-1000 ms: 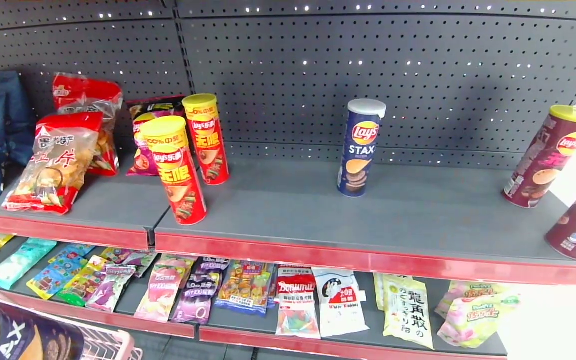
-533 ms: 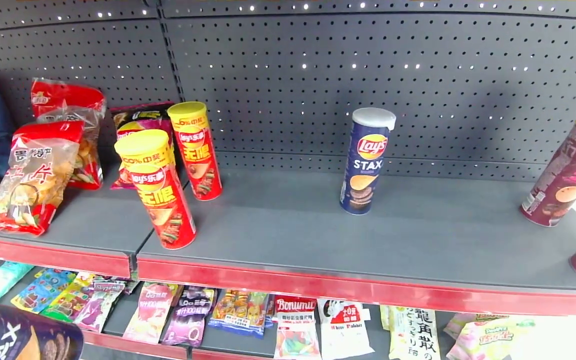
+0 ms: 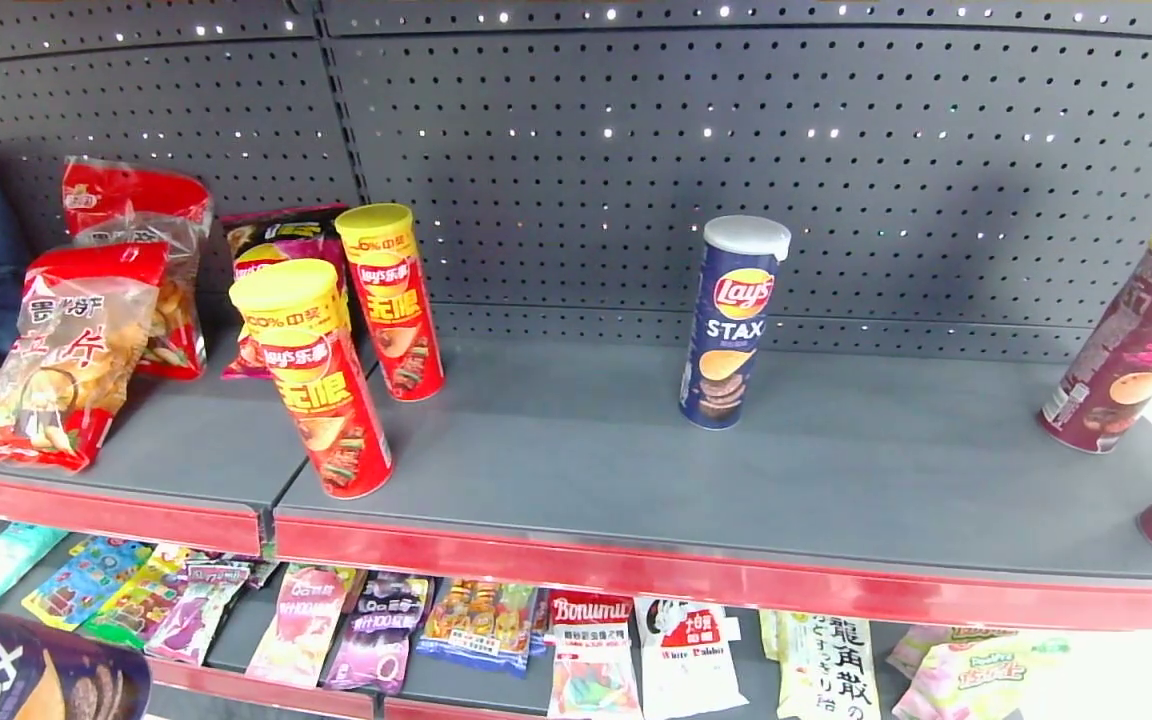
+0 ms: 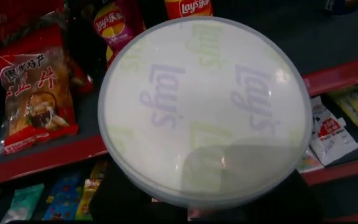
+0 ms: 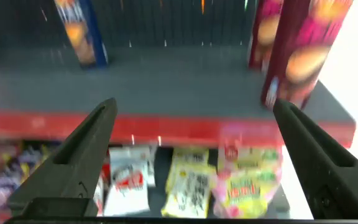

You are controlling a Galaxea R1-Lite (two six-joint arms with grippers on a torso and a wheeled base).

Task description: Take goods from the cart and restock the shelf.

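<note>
Blue can (image 3: 26, 672) gripped low, off the left front corner of the shelf (image 3: 556, 450).
Left gripper (image 4: 204, 205) clamps it, long axis tilted rather than upright; bare shelf lies up and right, between red cans (image 3: 321, 380) and standing can (image 3: 733, 320). Right gripper (image 5: 194, 162) gapes wide, empty.

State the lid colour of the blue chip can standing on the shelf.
Pale grey lid; head view.

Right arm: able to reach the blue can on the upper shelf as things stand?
Probably yes. The right gripper is open and empty, facing the shelf. The blue can stands upright alone, bare shelf before and beside it; the maroon cans stand well off to the right.
</note>
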